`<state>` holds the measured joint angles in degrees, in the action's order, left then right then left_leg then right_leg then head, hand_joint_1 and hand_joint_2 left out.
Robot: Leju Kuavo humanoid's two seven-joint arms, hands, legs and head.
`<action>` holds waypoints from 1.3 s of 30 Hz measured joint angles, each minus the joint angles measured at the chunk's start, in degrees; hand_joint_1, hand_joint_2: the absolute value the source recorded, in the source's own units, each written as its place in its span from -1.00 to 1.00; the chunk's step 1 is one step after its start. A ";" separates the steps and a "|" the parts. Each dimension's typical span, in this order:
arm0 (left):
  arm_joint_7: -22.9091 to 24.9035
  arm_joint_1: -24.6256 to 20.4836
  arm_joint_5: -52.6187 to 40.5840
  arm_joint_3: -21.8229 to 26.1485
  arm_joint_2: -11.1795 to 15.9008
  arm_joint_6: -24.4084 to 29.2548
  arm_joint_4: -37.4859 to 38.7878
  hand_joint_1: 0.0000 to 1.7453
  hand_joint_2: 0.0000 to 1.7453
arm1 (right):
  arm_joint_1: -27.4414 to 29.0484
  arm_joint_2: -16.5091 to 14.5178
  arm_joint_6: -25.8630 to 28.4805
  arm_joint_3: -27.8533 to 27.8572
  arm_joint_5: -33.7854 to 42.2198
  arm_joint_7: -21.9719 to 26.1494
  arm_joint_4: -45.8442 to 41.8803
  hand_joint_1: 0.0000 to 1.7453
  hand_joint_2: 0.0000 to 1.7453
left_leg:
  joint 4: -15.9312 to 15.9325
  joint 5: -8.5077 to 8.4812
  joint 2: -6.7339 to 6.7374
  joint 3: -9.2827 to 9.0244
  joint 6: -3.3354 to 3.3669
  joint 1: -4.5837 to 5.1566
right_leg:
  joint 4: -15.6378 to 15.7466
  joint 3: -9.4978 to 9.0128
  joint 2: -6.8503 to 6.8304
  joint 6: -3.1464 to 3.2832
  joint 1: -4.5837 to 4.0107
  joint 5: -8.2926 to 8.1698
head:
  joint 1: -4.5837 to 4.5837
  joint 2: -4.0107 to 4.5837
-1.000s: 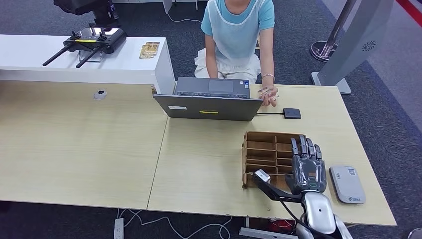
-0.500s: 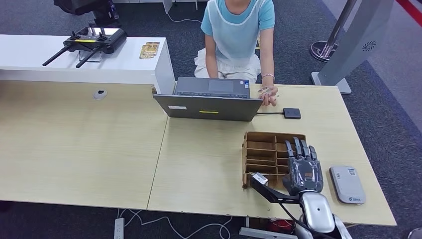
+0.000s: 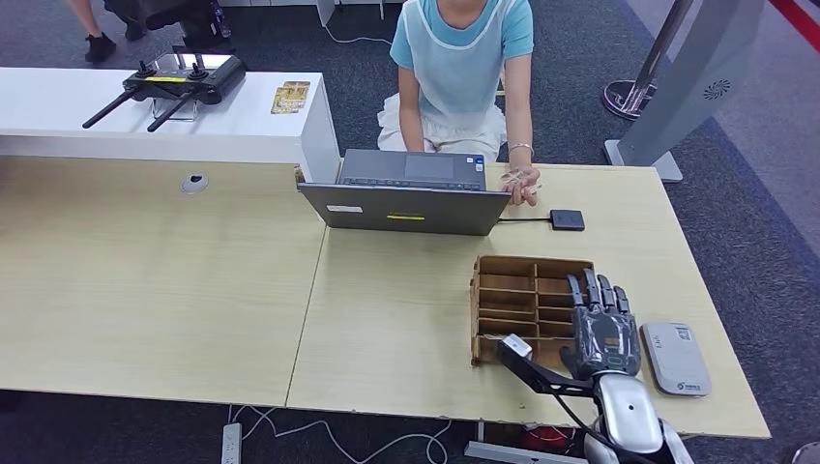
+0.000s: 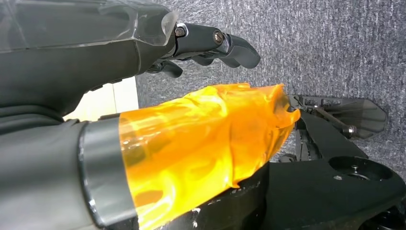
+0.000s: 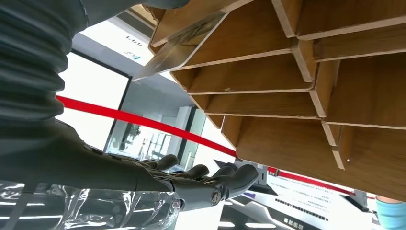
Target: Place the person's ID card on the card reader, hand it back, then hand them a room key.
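My right hand [image 3: 601, 332] lies flat, fingers stretched and apart, over the right-hand column of the wooden compartment box [image 3: 512, 295]. In the right wrist view its dark fingers [image 5: 210, 184] reach out beside the box's dividers [image 5: 306, 72]. A thin grey card [image 5: 184, 40] slants at the mouth of one compartment, close to the thumb; I cannot tell if they touch. The white card reader [image 3: 675, 358] lies on the table just right of the hand. The person's hand [image 3: 520, 184] rests by the laptop, holding something small. My left hand [image 4: 191, 96] hangs over grey carpet, holding nothing.
An open grey laptop [image 3: 411, 193] stands between the box and the seated person. A small black box [image 3: 568, 219] on a cable lies right of it. The white counter [image 3: 58, 121] at the back left carries a black controller [image 3: 179, 82]. The table edge [image 3: 541, 418] runs just below the hand.
My right hand slid left over the box, then came back right and slightly nearer the front edge. Someone's feet have come into view at the top left.
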<state>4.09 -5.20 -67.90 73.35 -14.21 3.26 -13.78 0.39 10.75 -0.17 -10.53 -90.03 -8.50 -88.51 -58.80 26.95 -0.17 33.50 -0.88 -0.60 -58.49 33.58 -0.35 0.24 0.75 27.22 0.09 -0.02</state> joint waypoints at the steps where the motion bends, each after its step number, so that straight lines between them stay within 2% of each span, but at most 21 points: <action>1: 0.00 0.00 0.06 0.07 -0.02 0.06 -0.01 -1.00 -1.00 | 0.17 -0.10 0.00 0.37 -0.01 -0.05 -0.14 -1.00 1.00 | 0.00 0.00 0.00 0.00 0.00 0.00 | 0.00 0.00 0.00 0.00 0.00 0.00 | 0.00 0.00; 9: 0.00 -0.02 0.45 0.21 -0.28 0.37 -0.01 -1.00 -1.00 | 1.26 -0.38 -0.41 2.11 -0.02 -0.82 -1.63 -1.00 1.00 | 0.00 0.00 0.01 0.00 0.00 0.00 | 0.00 0.00 0.01 0.00 0.00 0.00 | 0.00 0.00; 39: 0.11 -0.11 0.99 0.53 -0.57 0.54 -0.01 -1.00 -1.00 | 3.02 -0.39 -2.04 1.75 -0.02 -2.20 -4.28 -1.00 1.00 | 0.00 0.00 0.01 0.00 0.00 0.00 | 0.00 -0.01 0.00 0.00 0.00 0.00 | 0.01 0.00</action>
<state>4.20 -5.31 -66.91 73.88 -14.77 3.80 -13.79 3.40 10.36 -2.22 -8.78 -90.05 -10.70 -92.79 -58.80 26.95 -0.16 33.50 -0.88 -0.60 -58.50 33.57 -0.34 0.24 0.75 27.22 0.10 -0.02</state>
